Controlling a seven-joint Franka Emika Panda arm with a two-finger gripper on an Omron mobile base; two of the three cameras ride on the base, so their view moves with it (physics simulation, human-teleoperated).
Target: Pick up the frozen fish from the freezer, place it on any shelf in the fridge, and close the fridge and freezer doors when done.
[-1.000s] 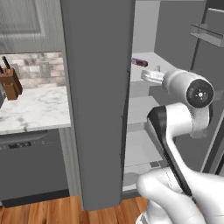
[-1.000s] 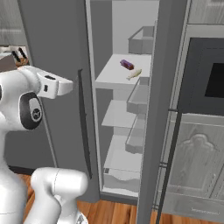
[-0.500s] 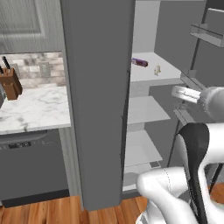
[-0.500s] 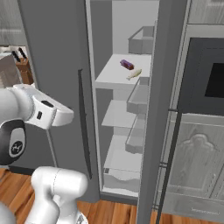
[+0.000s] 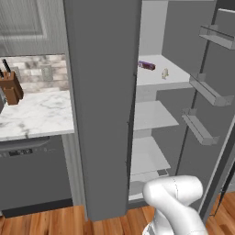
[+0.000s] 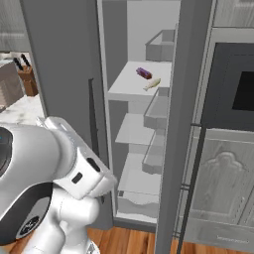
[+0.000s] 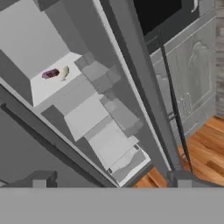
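- The frozen fish [image 5: 165,73] lies on the uppermost shelf [image 5: 151,79] of the open fridge [image 6: 141,30], just beside a small purple can [image 5: 147,65] and apart from it.
- In the last second the arm has swung down and away from that shelf. It reached towards the compartment a moment ago and now sits in front of the appliance.
- Fish and can lie where they lay a second ago; only the arm has moved.
- The gripper [image 7: 111,183] looks down at the shelves from above and from a distance, its jaws spread wide with nothing between them.
- The fridge door [image 5: 204,59] with its bins stands swung out to the right, its thin bar handle [image 6: 191,173] facing the room.
- The dark grey panel on the left [image 5: 101,92] fills the foreground. Whether it is fully shut cannot be told from here.
- The placing step looks finished, so what remains is probably closing the doors, starting with a push on the open right-hand one.
- A knife block [image 5: 10,87] stands on the marble surface [image 5: 36,117] to the left, well clear of the work.
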